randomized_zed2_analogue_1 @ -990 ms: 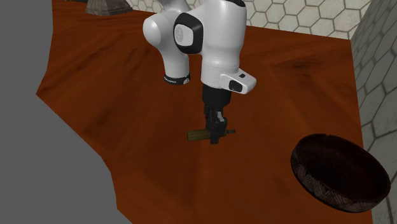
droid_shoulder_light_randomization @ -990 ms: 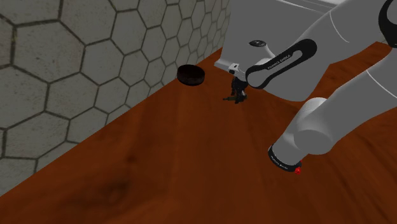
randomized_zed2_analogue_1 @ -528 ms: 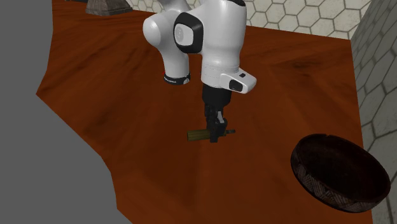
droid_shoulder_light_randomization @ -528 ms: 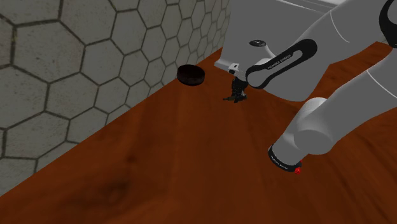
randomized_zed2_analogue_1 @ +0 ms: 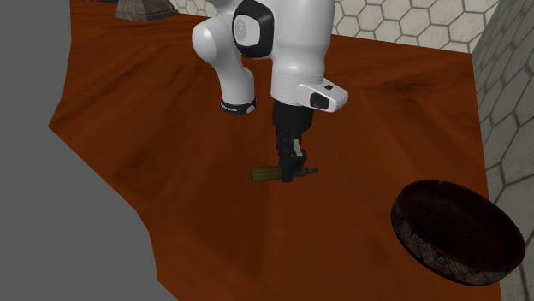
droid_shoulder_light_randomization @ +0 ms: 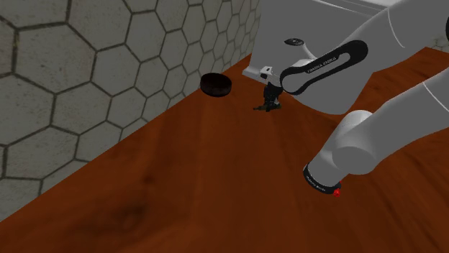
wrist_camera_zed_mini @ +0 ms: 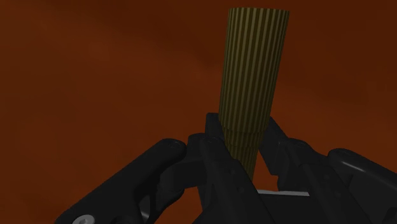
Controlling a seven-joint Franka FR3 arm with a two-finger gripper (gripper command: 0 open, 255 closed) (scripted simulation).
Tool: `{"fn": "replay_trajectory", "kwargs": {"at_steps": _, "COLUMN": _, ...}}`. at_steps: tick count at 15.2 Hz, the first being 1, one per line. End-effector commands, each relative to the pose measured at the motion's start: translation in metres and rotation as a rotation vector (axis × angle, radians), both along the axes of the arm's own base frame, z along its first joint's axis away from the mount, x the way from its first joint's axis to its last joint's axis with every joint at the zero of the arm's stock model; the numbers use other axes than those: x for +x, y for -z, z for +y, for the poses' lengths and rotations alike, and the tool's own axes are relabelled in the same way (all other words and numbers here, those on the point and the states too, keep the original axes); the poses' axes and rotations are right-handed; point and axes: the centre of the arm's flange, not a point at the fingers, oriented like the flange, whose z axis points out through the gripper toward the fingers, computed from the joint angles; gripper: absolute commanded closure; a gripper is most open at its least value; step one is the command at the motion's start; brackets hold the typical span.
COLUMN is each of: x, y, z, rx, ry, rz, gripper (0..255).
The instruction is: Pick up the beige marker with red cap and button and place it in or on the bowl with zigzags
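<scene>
The marker looks olive-brown and ribbed, and the gripper is shut on it, a black finger pressing each side. In the second exterior view the gripper hangs straight down from the white arm, with the marker sticking out level towards that view's left, just above the wooden table. The dark bowl with a faint zigzag band stands at that view's lower right. From the shoulder view the gripper is right of the small dark bowl, near the wall.
A grey hexagon-tiled wall runs along the table's far side and also rises at the second exterior view's right. The table's edge drops to a grey area at that view's left. A stone-like object sits at the far top.
The fingers have closed onto the marker. The hand has risen slightly, and the marker has come up off the table with it.
</scene>
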Motion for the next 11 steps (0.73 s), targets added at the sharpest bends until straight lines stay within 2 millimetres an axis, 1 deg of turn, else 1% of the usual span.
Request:
{"fn": "replay_trajectory", "kwargs": {"at_steps": 1, "x": 0.0, "y": -0.011, "z": -0.001, "rx": 0.0, "ry": 0.0, "rz": 0.001, "gripper": 255}}
{"fn": "replay_trajectory", "kwargs": {"at_steps": 11, "x": 0.0, "y": -0.064, "z": -0.001, "rx": 0.0, "ry": 0.0, "rz": 0.001, "gripper": 255}}
